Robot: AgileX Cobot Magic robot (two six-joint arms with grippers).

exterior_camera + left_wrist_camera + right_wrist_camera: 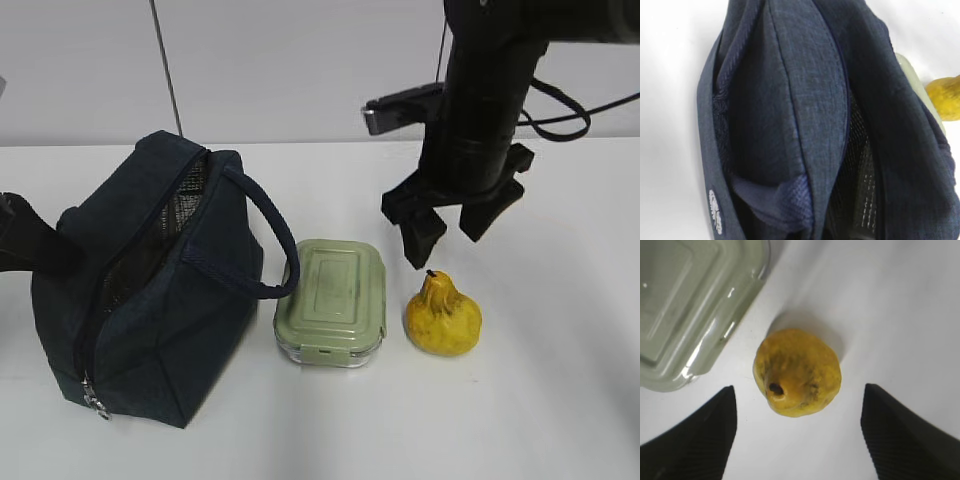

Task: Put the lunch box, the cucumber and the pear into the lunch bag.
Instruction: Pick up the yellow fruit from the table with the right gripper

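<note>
The navy lunch bag [150, 290] stands at the left with its zip top open and a dark mesh pocket showing inside; it fills the left wrist view [805, 100]. The lunch box [332, 298] with its sage-green lid lies on the table right of the bag. The yellow pear [443, 315] stands upright right of the box. My right gripper [445, 245] hangs open just above the pear; in the right wrist view [798, 390] the pear [797, 372] lies between the spread fingers, untouched. My left gripper [25, 245] is against the bag's left end, jaws hidden. The cucumber is out of view.
The bag's loop handle [265, 235] arches toward the lunch box. A silver zip pull [97, 403] hangs at the bag's front corner. The lunch box corner [685, 305] lies close left of the pear. A white wall stands behind the table.
</note>
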